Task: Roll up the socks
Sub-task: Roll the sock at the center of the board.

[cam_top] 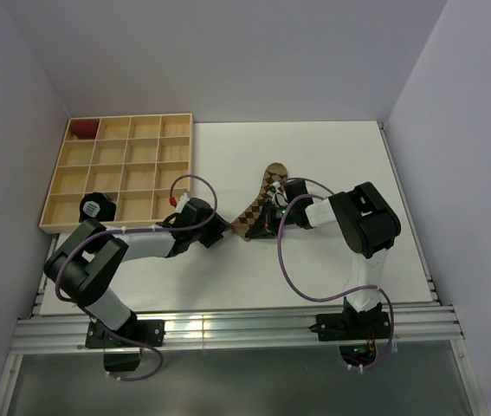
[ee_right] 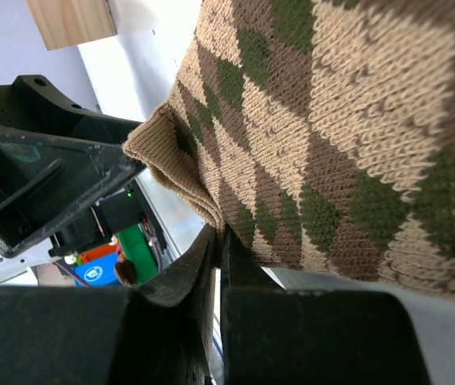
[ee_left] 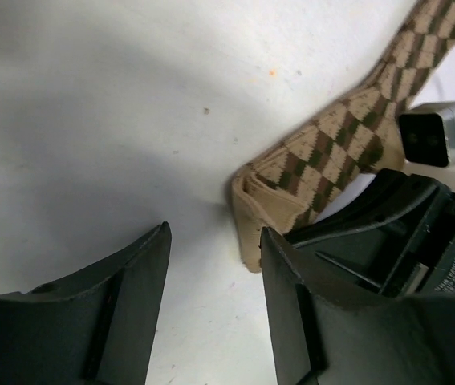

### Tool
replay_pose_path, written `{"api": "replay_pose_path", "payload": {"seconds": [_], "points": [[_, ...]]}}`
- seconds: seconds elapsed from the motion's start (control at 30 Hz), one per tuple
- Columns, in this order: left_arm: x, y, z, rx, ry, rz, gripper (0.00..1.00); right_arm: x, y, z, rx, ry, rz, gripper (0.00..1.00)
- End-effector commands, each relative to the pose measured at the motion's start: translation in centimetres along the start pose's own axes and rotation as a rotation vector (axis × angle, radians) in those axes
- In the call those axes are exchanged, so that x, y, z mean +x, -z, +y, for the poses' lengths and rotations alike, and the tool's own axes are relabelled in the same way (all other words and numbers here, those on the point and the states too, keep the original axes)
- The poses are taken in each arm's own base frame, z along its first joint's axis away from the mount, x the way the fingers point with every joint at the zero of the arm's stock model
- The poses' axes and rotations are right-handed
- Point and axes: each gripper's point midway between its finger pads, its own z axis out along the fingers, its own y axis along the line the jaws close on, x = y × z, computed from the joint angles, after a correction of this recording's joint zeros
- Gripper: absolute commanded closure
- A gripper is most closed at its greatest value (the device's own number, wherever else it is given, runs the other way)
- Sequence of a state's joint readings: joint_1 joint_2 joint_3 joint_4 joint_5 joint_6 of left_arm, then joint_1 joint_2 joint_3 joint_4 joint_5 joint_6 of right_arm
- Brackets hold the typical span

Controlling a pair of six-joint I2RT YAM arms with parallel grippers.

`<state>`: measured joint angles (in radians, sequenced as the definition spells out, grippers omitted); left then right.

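Tan sock (ee_left: 331, 144) edge beside left gripper (ee_left: 215, 234) (jaws parted).

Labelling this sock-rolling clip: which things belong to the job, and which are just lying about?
Job: tan argyle sock, pinched by right gripper; left gripper, open beside it; black sock, bundled in wooden tray.
Lying about: dark red bundle, tray's far left compartment.

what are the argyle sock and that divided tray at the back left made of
The argyle sock looks like knitted yarn, wool or cotton by its look. Its rows of stitch loops show plainly up close, soft and matte. The divided tray seems to be pale bare wood, perhaps plywood, with an even light tan tone, thin slat walls and no gloss.
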<state>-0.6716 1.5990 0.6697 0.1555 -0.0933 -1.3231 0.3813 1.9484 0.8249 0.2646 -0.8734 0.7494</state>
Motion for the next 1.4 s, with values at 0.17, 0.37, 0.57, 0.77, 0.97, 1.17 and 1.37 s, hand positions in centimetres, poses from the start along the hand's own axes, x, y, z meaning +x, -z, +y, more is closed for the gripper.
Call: {"api": "replay_pose_path", "payload": {"seconds": [0.17,0.37,0.57,0.77,0.97,1.17,1.37], "points": [[2.0,-2.1,1.1,-0.041,-0.036,0.079,0.48,-0.1,-0.5,-2.0,0.072,-0.053,-0.011,1.00],[2.2,-3.0,2.4,-0.117,-0.031,0.085,0.56,-0.1,-0.5,-1.8,0.064,-0.057,-0.010,1.00],[1.0,-1.0,0.8,-0.021,-0.034,0.028,0.45,0.0,-0.6,-1.7,0.053,-0.061,-0.006,1.00],[0.8,0.6,0.9,0.034,-0.060,0.014,0.48,-0.1,-0.5,-1.7,0.054,-0.055,-0.011,1.00],[1.7,-0.9,1.8,-0.003,-0.069,0.051,0.60,-0.3,-0.5,-1.5,0.051,-0.055,-0.018,1.00],[1.9,-2.6,1.8,-0.040,-0.079,0.069,0.62,-0.3,-0.6,-1.5,0.050,-0.059,-0.017,1.00],[2.1,-3.5,2.6,-0.104,-0.078,0.082,0.62,-0.5,-0.4,-1.1,0.045,-0.054,-0.020,1.00]]}}
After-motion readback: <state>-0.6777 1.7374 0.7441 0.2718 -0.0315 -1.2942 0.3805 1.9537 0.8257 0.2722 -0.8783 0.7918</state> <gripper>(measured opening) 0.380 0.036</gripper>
